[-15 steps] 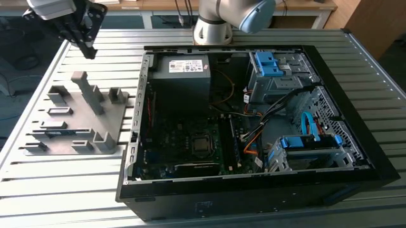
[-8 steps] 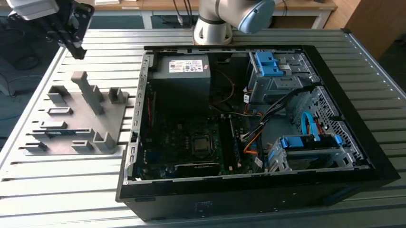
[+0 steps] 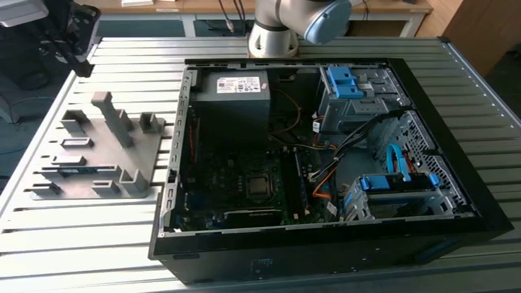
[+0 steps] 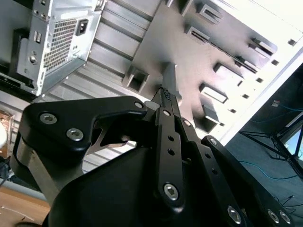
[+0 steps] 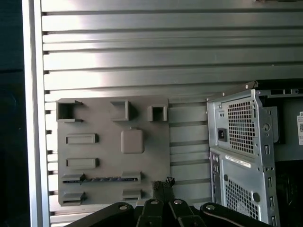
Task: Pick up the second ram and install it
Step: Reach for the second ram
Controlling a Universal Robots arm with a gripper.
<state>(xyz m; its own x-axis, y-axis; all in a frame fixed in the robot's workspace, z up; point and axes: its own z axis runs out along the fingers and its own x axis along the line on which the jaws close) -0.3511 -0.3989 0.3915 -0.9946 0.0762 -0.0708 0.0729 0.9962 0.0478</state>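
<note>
- the second ram [image 5: 102, 179] stands on its long edge in a slot of the grey holder block [image 5: 113, 142], a thin dark strip bridging two of the block's small pockets. in the exterior view the ram [image 3: 84, 170] shows as a blue-green sliver low on the block [image 3: 97, 146].
- nothing touches the stick; it has not been lifted.
- my gripper [image 5: 163, 183] hangs above the block, over the edge nearest the case, near the ram but apart from it. in the second wrist view the gripper [image 4: 165, 93] aims down at the block's face.
- my fingers are pressed together at the tips, with nothing between them.
- i judge the step in hand to be the approach to the pick; the install has not begun.
- as i read it, the pick calls for the fingers spread, centred over the stick and squared to its long edges. the board is thin and sits low between the pocket walls, so there is little room for a skewed descent.
- the block rests on the slatted metal table [image 3: 480, 140], on the exterior view's left of the open computer case [image 3: 244, 262].
- inside the case the long black motherboard slots [image 3: 297, 183] run beside the processor socket; whether one is filled i cannot tell.
</note>
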